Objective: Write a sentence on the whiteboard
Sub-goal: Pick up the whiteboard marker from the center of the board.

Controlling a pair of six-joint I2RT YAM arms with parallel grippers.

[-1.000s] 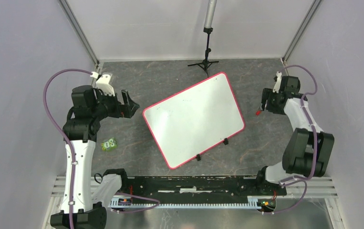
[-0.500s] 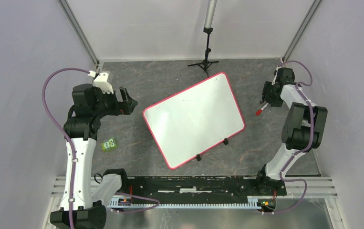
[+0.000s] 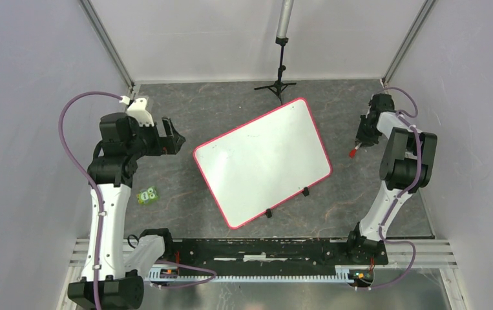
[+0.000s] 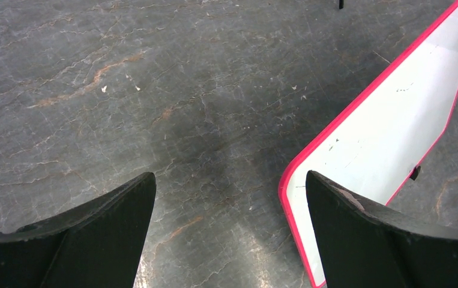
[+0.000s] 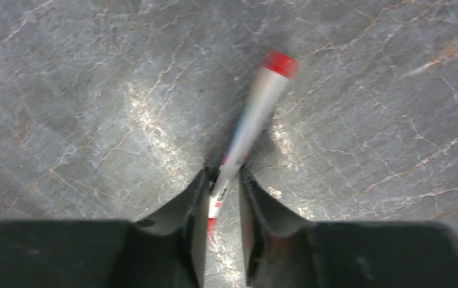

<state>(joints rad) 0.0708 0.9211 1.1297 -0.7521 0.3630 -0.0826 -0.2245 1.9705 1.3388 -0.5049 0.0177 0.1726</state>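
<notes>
The whiteboard (image 3: 263, 161) lies tilted on the dark table, white with a red-pink rim; its corner (image 4: 394, 120) shows in the left wrist view. No sentence is in view on it, only faint specks. A red-capped marker (image 3: 355, 150) lies on the table right of the board. My right gripper (image 3: 362, 139) is down over it, and in the right wrist view the marker (image 5: 256, 102) runs between the jaws of that gripper (image 5: 223, 174), which are shut on its near end. My left gripper (image 3: 176, 132) hovers left of the board, wide open and empty (image 4: 229, 180).
A small green block (image 3: 146, 195) lies near the left arm. A black tripod stand (image 3: 281, 84) is behind the board. Two black clips (image 3: 269, 212) sit on the board's near edge. Grey walls close in on the left, the right and the back.
My right arm swung in over the marker and its jaws narrowed onto it. The left arm barely shifted and stayed open.
</notes>
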